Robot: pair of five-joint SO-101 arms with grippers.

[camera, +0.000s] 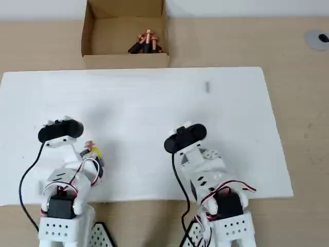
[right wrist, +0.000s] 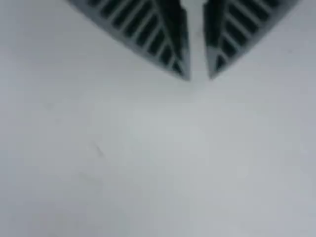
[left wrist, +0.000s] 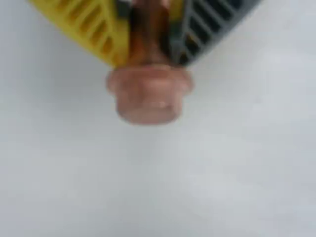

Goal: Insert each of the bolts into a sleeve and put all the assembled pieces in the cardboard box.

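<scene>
My left gripper [left wrist: 148, 59] pinched a copper bolt [left wrist: 148, 96]. One yellow finger [left wrist: 84, 24] and one grey finger [left wrist: 212, 24] pressed on its thin stem from both sides. The fat head of the bolt stuck out past my fingertips. It hung over the white sheet [camera: 154, 103], and I could not tell if it touched the sheet.

From above, my left arm [camera: 61, 154] sat at the near left part of the sheet, with the bolt tucked close by it. My right arm [camera: 193, 149] sat near the middle of the sheet's near edge.

My right gripper [right wrist: 198, 74] held nothing. Its two grey fingers were pressed almost together, with just a thin slit between them. It pointed down at a bare part of the sheet.

The cardboard box [camera: 90, 36] stood on the wooden table [camera: 298, 103], just past the far edge of the sheet and well apart from both my arms. A small heap of copper and dark pieces [camera: 146, 43] lay inside it, close to its near wall.

A little grey thing [camera: 207, 86] lay on the far part of the sheet. It was too small for me to tell what it was.
</scene>
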